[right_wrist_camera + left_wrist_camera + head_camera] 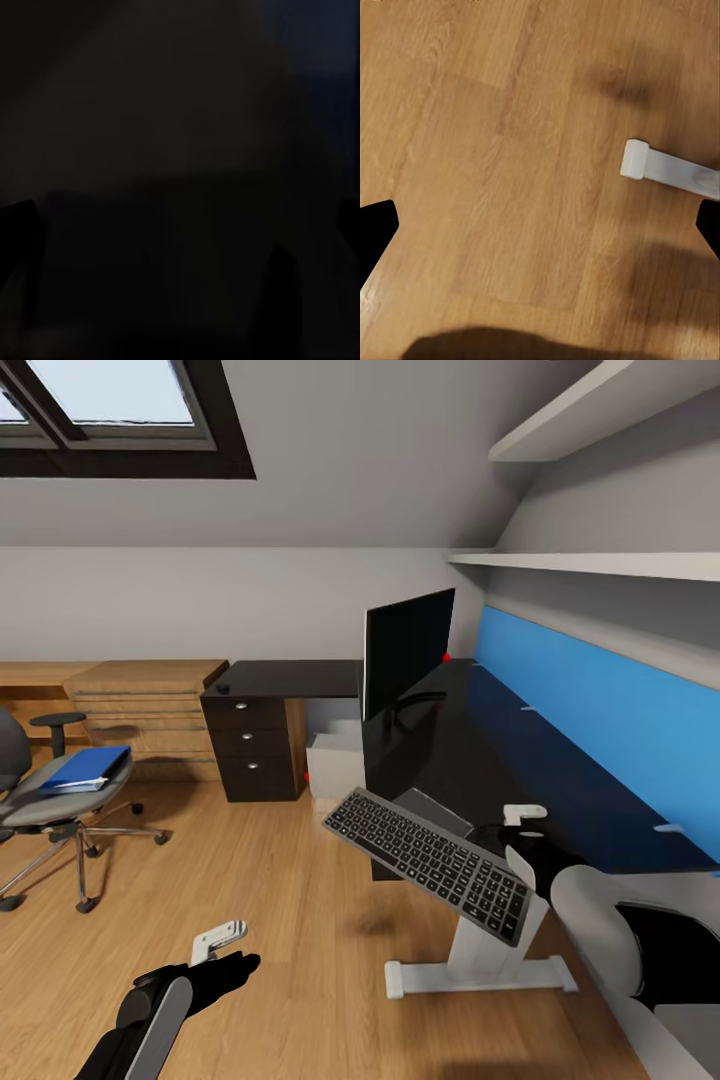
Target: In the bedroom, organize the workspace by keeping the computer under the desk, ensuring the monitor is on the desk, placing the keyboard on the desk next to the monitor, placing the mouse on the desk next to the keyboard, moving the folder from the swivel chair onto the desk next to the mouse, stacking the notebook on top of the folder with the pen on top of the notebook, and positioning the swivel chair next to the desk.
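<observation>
Gleaming black desk [470,740] over oak plank floor [260,880]

The worktop [470,740] is glossy black, mirroring the smooth blue wall panel [600,700] behind it. The monitor [405,645] has a dark, matt screen. The keyboard [435,860] shows black plastic keys in a silvery, metal-looking frame. The floor [290,920] is light wood planking with a soft satin sheen and visible grain. The swivel chair [40,800] wears grey cloth over a shiny chrome base; the folder [85,768] on it looks like smooth blue plastic with white paper edges. The drawer unit [250,745] is dark wood-grain with bright metal knobs.
</observation>
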